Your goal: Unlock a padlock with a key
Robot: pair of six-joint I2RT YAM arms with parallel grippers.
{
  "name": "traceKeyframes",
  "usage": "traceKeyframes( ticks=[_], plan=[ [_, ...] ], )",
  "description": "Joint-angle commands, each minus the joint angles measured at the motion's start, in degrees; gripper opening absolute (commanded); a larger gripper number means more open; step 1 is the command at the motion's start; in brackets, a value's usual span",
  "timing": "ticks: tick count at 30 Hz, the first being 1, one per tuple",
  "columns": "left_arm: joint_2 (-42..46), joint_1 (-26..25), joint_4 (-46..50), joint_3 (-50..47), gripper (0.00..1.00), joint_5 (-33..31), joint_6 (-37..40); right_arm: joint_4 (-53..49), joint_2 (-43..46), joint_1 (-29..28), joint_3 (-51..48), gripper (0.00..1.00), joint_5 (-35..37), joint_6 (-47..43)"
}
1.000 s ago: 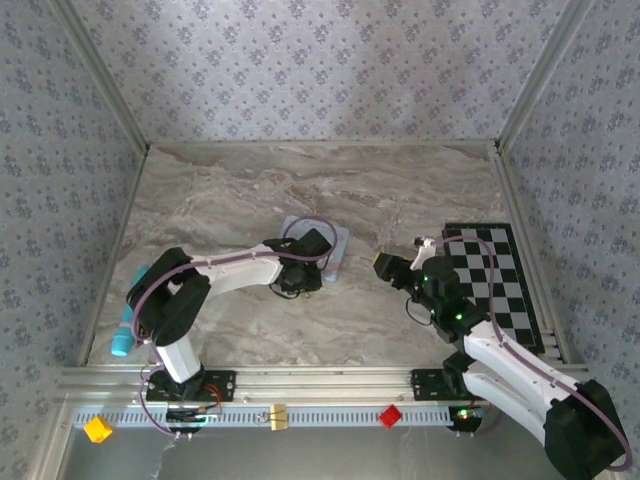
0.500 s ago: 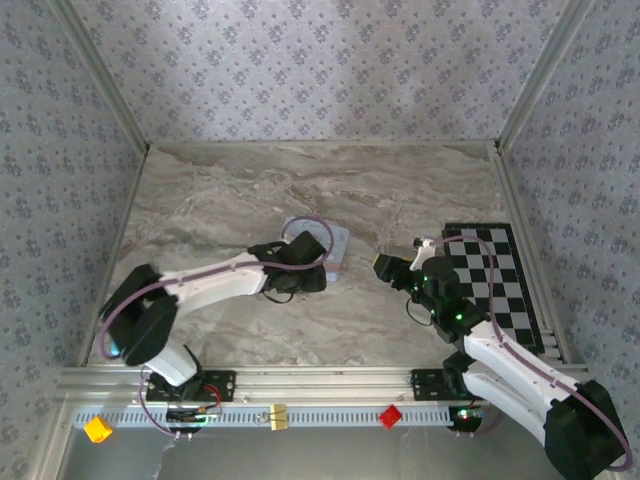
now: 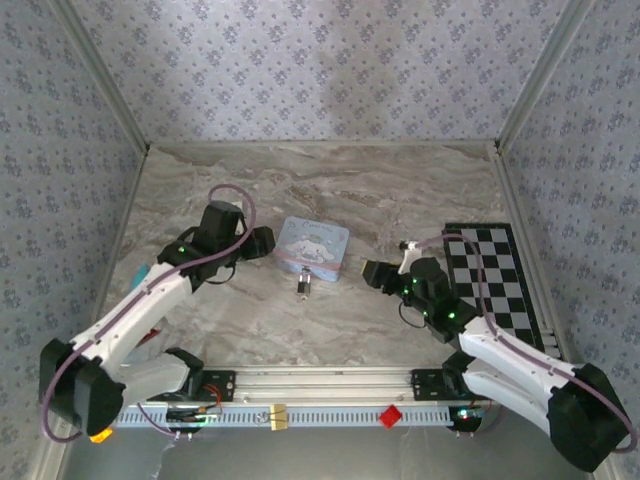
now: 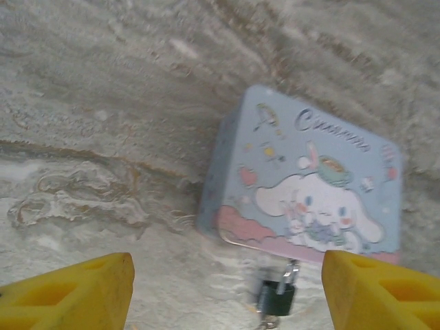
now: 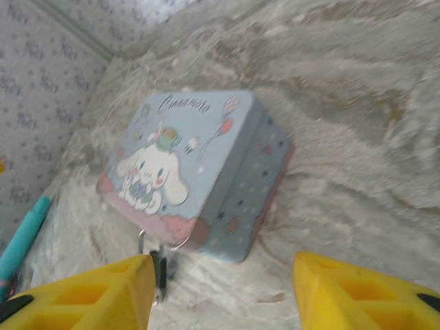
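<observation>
Along the near edge, at 6 o'clock in the top view, a metal rail point(image 3: 300, 410) carries both arm bases. Just beyond it the right pincer point(image 3: 375, 270) hangs low over the marbled surface point(image 3: 400, 190). Its yellow fingers point(image 5: 364, 292) are spread wide, with nothing between them and nothing touched. A little farther in, the left pincer point(image 3: 262, 243) is also parted wide, and its fingers point(image 4: 69, 295) are empty and clear of everything.

Bare surface lies between the rail and the pincers. A checkered mat point(image 3: 500, 280) lies along the right wall at 3 o'clock, and a teal pen point(image 5: 24, 240) lies near the left wall at 9 o'clock. From the middle to the patterned far wall point(image 3: 320, 70) at 12 o'clock the surface is open, with framed side walls closing it in.

The padlock point(image 3: 305, 285), small and dark, lies flat on the surface at 6 o'clock of the light-blue cartoon tin point(image 3: 313, 246). Its pale shackle reaches up to the tin's near edge; whether it is hooked there I cannot tell. It lies at about 4 o'clock of the left pincer and 9 o'clock of the right pincer, apart from both. The tin lies between the two pincers, the left at its 9 o'clock and the right at its 4 o'clock. In the left wrist view the padlock lies low between the fingers, nearer the right one
</observation>
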State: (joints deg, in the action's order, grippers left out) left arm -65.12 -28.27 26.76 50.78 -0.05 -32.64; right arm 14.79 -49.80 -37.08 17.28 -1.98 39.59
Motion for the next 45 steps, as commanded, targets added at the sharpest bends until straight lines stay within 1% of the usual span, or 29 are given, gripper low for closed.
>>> traceKeyframes(
  ticks=[1,4,6,7,10,12,15,17,20,23,25,28,30,31,33,35,39,40,42,45],
  plan=[
    [-4.07,3.75,-2.13,-0.31,0.75,8.66,6.65,4.47,-2.49,-4.73,2.06,0.56,3.24,0.37],
    [-10.47,7.66,-5.8,1.63,0.75,14.86,6.63,10.41,-8.04,-8.18,1.83,0.56,4.04,1.71],
    [-14.3,7.84,-7.93,3.24,0.75,16.62,6.81,11.94,-12.48,-9.45,3.88,0.55,2.25,2.51],
    [-16.26,7.88,-9.05,4.1,0.75,18.74,6.67,11.9,-15.3,-10.28,5.64,0.55,1.18,2.43],
    [-21.4,7.87,-11.48,6.11,0.75,23.48,5.81,9.45,-22.61,-12.65,11.6,0.56,-2.55,0.47],
    [-23.89,7.79,-12.27,6.68,0.75,24.45,5.28,8.09,-27.02,-13.34,14.36,0.57,-3.7,0.67],
    [-26.37,7.38,-13.22,6.61,0.75,24.93,4.7,9.2,-31.85,-13.04,16.31,0.57,-5.07,2.2],
    [-27.51,6.56,-13.36,6.43,0.75,24.47,4.39,9.23,-34.28,-12.31,17.64,0.57,-6.15,2.96],
    [-28.53,4.81,-13.05,5.83,0.71,23.16,3.84,8.91,-37.2,-10.9,19.9,0.57,-8.67,3.24],
    [-28.83,2.73,-13.09,4.74,0.67,21.54,2.83,5.68,-38.73,-8.0,21.72,0.55,-10.33,1.66],
    [-28.57,0.56,-13.05,3.79,0.67,19.26,2.01,0.99,-39.08,-4.16,23.36,0.54,-11.73,-0.39],
    [-28.07,-1.78,-14.94,2.05,0.67,18.46,-0.85,0.0,-38.72,0.9,24.18,0.53,-14.59,-2.97],
    [-27.8,-2.79,-16.81,0.93,0.67,18.1,-3.0,-0.27,-38.0,2.71,24.71,0.53,-16.09,-3.12],
    [-27.78,-3.21,-17.17,0.72,0.66,17.4,-3.82,-0.29,-37.39,3.33,24.73,0.53,-16.66,-5.3],
    [-27.78,-3.64,-17.32,0.58,0.66,16.14,-4.89,0.65,-35.67,3.59,24.24,0.52,-17.72,-6.4],
    [-27.71,-3.69,-17.55,0.37,0.66,14.72,-5.8,4.11,-33.28,3.41,21.82,0.52,-18.27,-6.51],
    [-27.86,-3.67,-17.55,0.77,0.66,13.58,-6.46,16.21,-28.92,4.0,12.95,0.51,-17.7,-4.07],
    [-27.99,-3.66,-17.45,1.08,0.66,13.39,-6.55,19.36,-28.42,4.27,10.69,0.51,-17.39,-2.23],
    [-28.36,-3.68,-16.88,1.73,0.66,13.15,-6.7,24.48,-28.74,4.71,7.52,0.51,-16.9,-0.75],
    [-28.81,-3.68,-16.66,2.3,0.66,13.15,-7.27,30.66,-32.04,5.0,5.45,0.5,-17.9,1.38]
  ],
)
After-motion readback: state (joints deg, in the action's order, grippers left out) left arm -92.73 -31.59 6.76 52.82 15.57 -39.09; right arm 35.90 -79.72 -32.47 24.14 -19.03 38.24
